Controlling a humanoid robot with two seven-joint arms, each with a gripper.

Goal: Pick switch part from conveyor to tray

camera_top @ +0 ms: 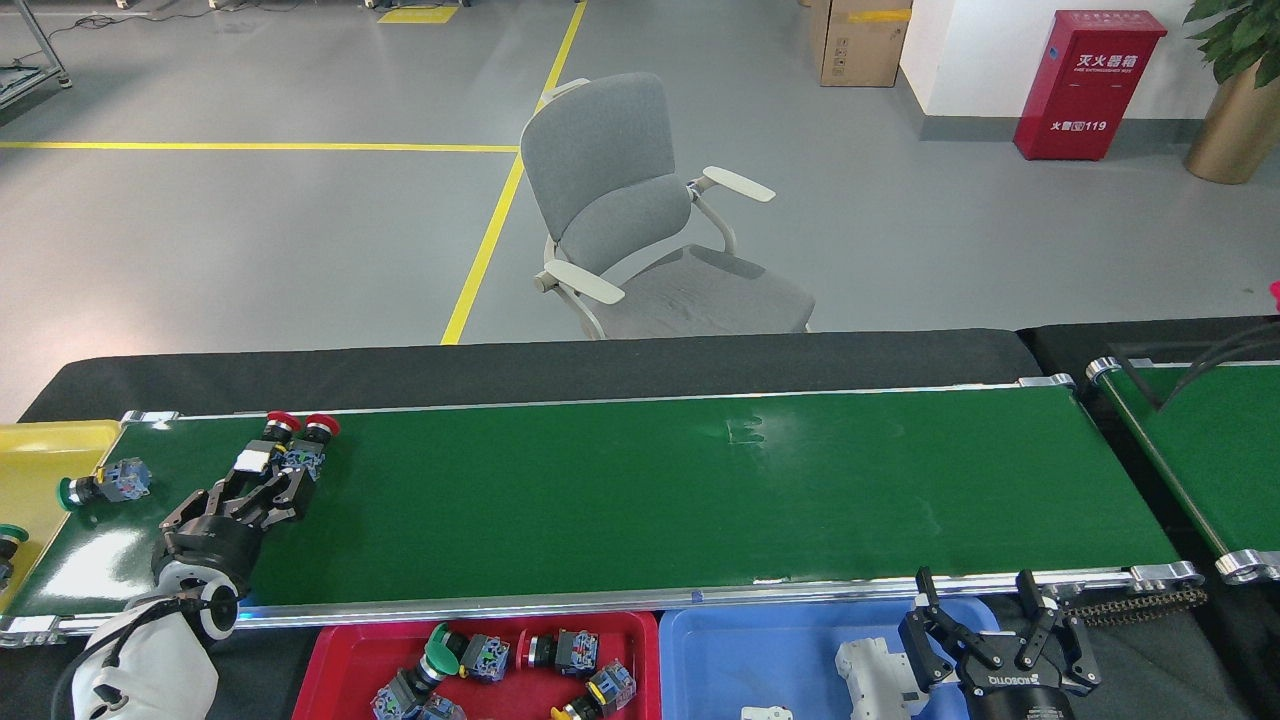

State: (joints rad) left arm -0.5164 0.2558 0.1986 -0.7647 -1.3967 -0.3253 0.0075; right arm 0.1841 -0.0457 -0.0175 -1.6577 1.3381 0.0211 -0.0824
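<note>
The left gripper (268,492), fingers closed, is gripping the red-capped switch (262,452) parts on the conveyor, with the red tray (330,645) nearby.

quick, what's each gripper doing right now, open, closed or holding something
Left gripper: fingers closed on the conveyor, holding the red-capped switch parts.
Right gripper: open, empty, over the blue tray.
</note>
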